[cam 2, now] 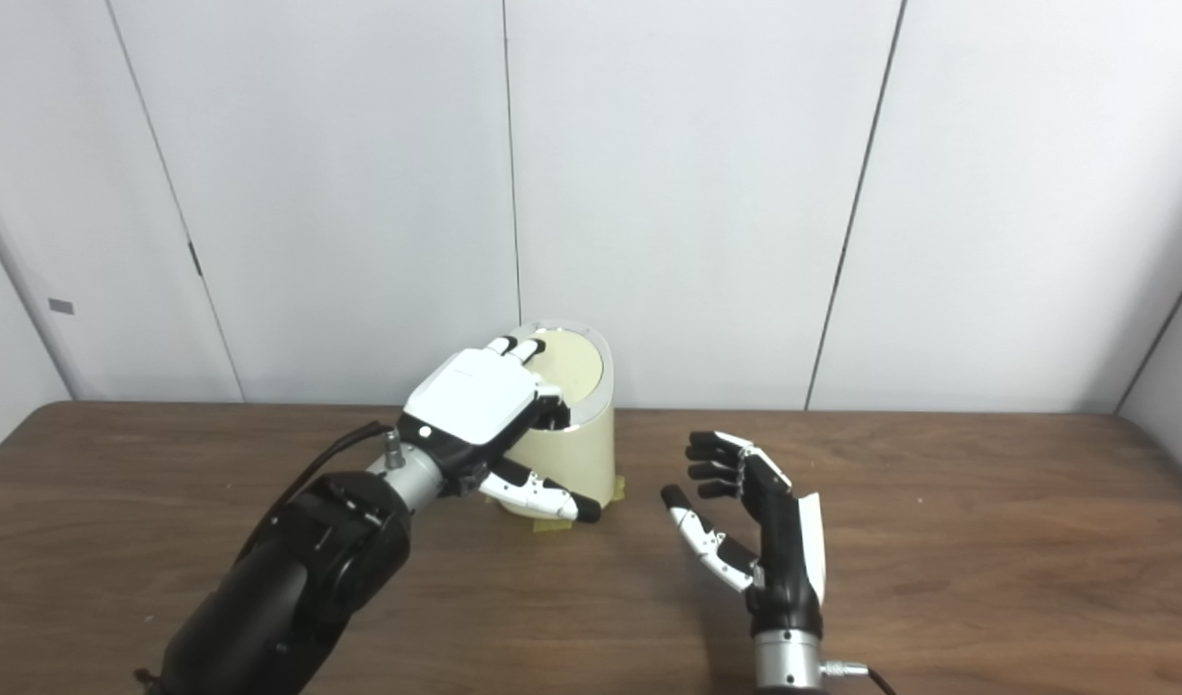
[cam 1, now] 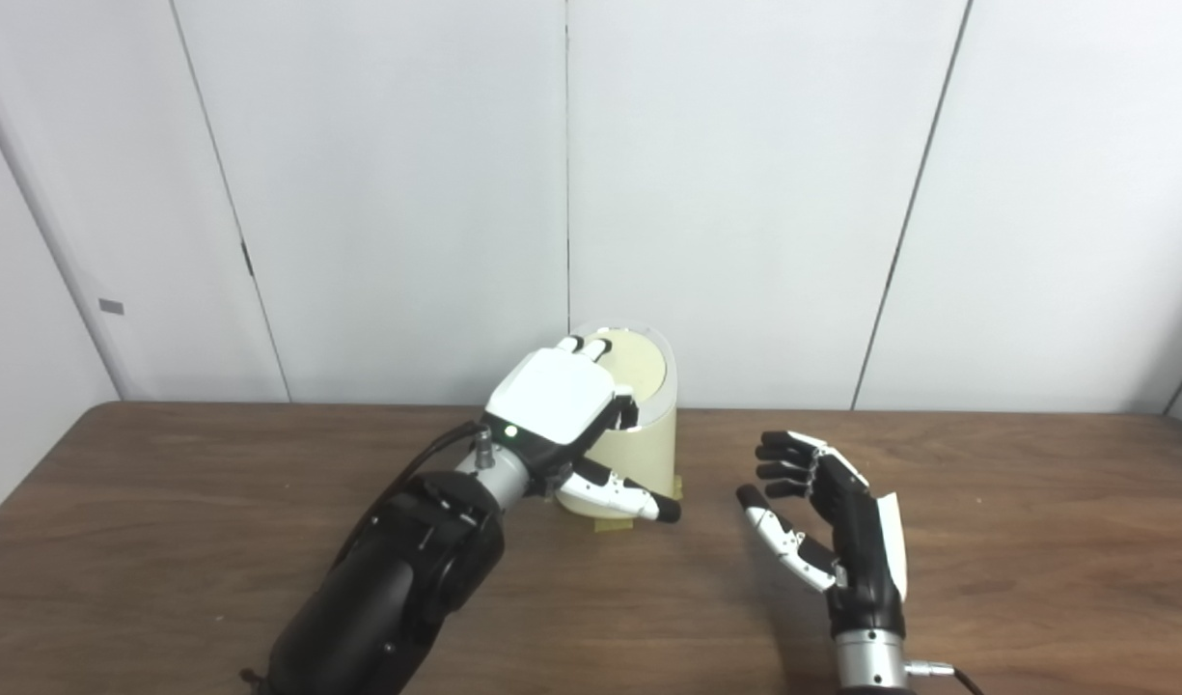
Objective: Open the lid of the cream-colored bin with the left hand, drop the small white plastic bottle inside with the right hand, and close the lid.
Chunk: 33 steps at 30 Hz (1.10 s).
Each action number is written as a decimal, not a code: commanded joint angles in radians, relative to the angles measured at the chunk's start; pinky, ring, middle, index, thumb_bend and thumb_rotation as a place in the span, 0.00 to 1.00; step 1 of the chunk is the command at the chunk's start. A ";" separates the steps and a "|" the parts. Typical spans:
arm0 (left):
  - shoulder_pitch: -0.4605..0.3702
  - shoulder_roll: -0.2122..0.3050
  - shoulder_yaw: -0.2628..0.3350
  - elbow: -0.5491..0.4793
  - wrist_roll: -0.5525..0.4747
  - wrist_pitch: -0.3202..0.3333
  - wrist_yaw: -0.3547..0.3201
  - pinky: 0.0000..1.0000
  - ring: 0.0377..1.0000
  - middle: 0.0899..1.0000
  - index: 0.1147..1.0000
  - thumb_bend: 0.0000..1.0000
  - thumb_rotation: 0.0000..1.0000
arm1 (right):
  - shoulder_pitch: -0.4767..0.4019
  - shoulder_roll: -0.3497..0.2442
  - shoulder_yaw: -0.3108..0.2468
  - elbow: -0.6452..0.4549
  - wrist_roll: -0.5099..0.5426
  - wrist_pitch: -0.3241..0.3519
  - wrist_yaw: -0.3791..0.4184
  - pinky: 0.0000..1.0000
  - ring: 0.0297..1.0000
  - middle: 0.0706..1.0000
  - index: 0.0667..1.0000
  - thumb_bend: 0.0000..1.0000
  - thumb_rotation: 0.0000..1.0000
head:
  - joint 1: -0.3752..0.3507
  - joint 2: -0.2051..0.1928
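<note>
Left eye view: our left hand (cam 1: 560, 398) lies fingers-down on the cream-colored bin's (cam 1: 639, 434) lid (cam 1: 637, 367), gripping nothing; our right hand (cam 1: 827, 512) waits empty and part curled above the tabletop (cam 1: 1015, 541); no bottle visible. Pressing off-centre could tip the bin

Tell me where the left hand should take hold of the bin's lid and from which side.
Probably at the lid's low front edge, from the robot's near-left side. The lid is a flat disc that slopes down toward the robot, and the left hand already lies over that edge, fingers on top. The hinge cannot be seen.
</note>
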 commanded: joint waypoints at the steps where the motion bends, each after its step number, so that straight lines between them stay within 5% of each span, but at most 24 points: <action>1: -0.014 -0.004 0.002 0.014 -0.023 -0.013 0.013 1.00 1.00 1.00 1.00 0.88 0.87 | -0.018 0.006 0.003 -0.006 -0.007 -0.017 -0.004 0.54 0.60 0.62 0.63 0.24 0.18 | 0.000 0.000; 11: -0.013 0.012 0.021 0.022 -0.066 -0.071 0.128 1.00 1.00 1.00 0.99 0.85 0.87 | -0.020 0.009 0.004 0.001 -0.017 -0.019 -0.011 0.54 0.61 0.63 0.63 0.24 0.21 | -0.001 -0.002; 18: 0.009 0.003 0.055 0.076 -0.117 -0.227 0.415 0.89 0.81 0.77 0.69 0.79 0.83 | -0.020 0.009 0.005 -0.004 -0.021 -0.018 -0.009 0.54 0.61 0.62 0.63 0.24 0.22 | -0.001 -0.002; 22: 0.014 -0.013 0.078 0.111 -0.132 -0.303 0.570 0.83 0.74 0.71 0.64 0.72 0.81 | -0.020 0.004 0.007 0.001 -0.035 -0.024 -0.012 0.54 0.61 0.62 0.63 0.23 0.21 | -0.002 -0.004; 25: 0.017 -0.021 0.091 0.117 -0.115 -0.315 0.645 0.82 0.74 0.73 0.65 0.69 0.78 | -0.020 0.004 0.006 0.000 -0.034 -0.021 -0.010 0.54 0.61 0.62 0.63 0.23 0.22 | -0.002 -0.005; 29: 0.028 -0.028 0.113 0.104 -0.099 -0.303 0.709 0.97 0.94 0.90 0.84 0.64 0.81 | -0.020 0.003 0.005 0.000 -0.034 -0.017 -0.008 0.54 0.61 0.63 0.63 0.24 0.23 | -0.002 -0.007; 33: 0.057 -0.029 0.154 0.078 -0.162 -0.317 0.722 1.00 1.00 0.99 0.94 0.55 0.88 | -0.021 0.003 0.003 0.007 -0.026 -0.027 -0.006 0.55 0.61 0.62 0.63 0.24 0.22 | -0.005 -0.008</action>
